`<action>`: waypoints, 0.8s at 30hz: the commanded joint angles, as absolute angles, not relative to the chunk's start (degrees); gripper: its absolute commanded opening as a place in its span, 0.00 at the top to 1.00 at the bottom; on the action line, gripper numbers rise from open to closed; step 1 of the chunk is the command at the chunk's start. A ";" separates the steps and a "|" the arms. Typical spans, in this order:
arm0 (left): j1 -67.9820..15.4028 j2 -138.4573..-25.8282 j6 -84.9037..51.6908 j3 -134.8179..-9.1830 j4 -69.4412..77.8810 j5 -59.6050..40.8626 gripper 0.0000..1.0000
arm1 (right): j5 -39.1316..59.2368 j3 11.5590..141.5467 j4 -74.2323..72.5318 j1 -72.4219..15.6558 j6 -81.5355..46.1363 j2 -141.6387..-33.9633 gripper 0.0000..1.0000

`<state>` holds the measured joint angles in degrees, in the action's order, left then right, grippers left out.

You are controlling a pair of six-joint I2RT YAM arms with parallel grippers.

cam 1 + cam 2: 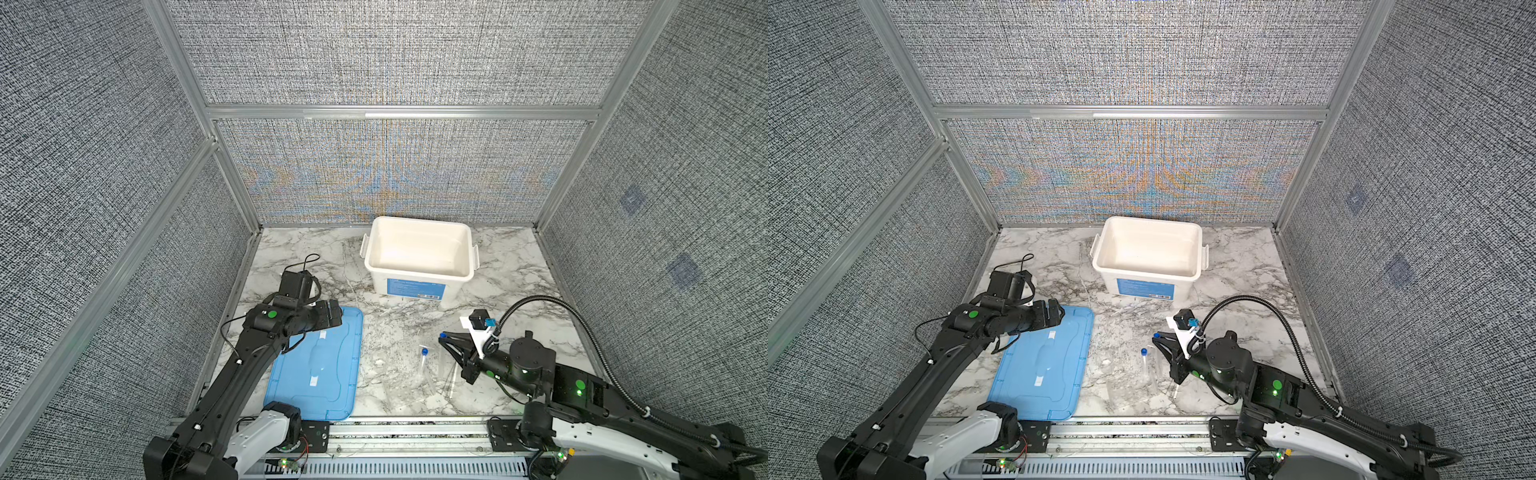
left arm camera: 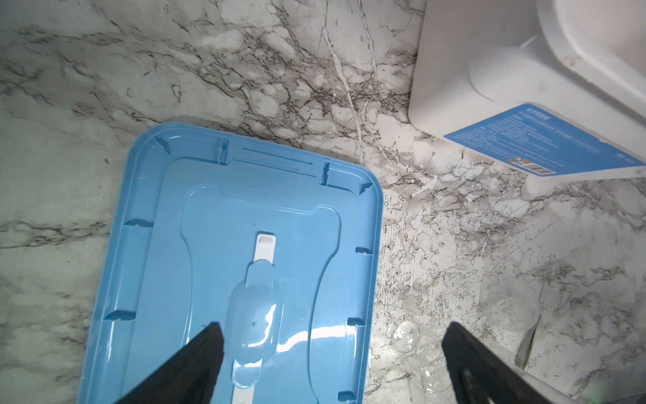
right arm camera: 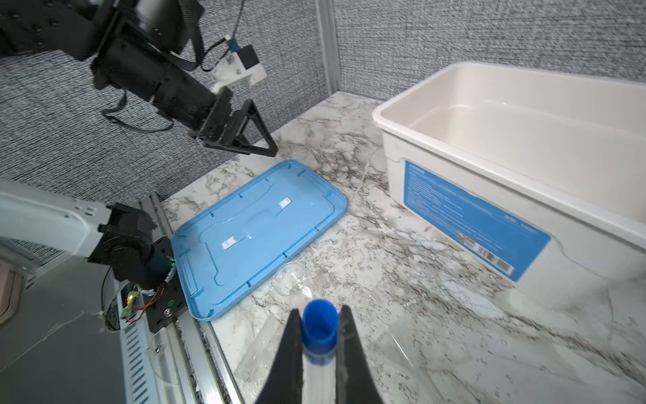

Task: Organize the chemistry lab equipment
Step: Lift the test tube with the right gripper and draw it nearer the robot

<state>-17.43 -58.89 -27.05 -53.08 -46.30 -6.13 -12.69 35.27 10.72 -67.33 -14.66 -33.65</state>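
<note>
My right gripper (image 3: 320, 310) is shut on a clear tube with a blue cap (image 3: 320, 327). The tube hangs down across the fingers, with its cap at the fingertips (image 1: 444, 334). A second blue-capped clear tube (image 1: 424, 358) lies on the marble just left of that gripper, also in a top view (image 1: 1144, 357). Thin clear rods (image 1: 452, 379) lie under the right wrist. A small round clear piece (image 2: 405, 335) and a clear cup (image 2: 510, 304) sit right of the lid. My left gripper (image 2: 332, 337) is open and hangs over the lid's far end (image 1: 336, 313), holding nothing.
The white tub with a blue label (image 1: 417, 287) stands open at the back middle, also in the right wrist view (image 3: 454, 147). The flat blue lid (image 1: 316, 374) lies front left. Grey fabric walls enclose three sides and a metal rail (image 1: 407, 432) runs along the front.
</note>
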 commanded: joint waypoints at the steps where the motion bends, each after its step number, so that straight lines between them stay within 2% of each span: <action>1: -17.31 -58.26 -27.95 -53.68 -45.06 -5.91 0.01 | -15.37 35.60 2.44 -70.80 -10.23 -34.72 0.91; 11: -17.34 -61.49 -31.85 -54.34 -42.73 -9.81 0.01 | -24.15 34.03 -8.62 -79.50 -1.41 -43.28 0.91; 17: -17.31 -62.25 -31.64 -55.31 -43.33 -8.74 0.01 | -26.22 27.06 -22.46 -80.42 -1.79 -45.44 0.91; 24: -17.31 -63.38 -32.55 -53.31 -41.05 -8.05 0.01 | -25.76 21.95 -29.52 -80.36 -4.14 -46.74 0.91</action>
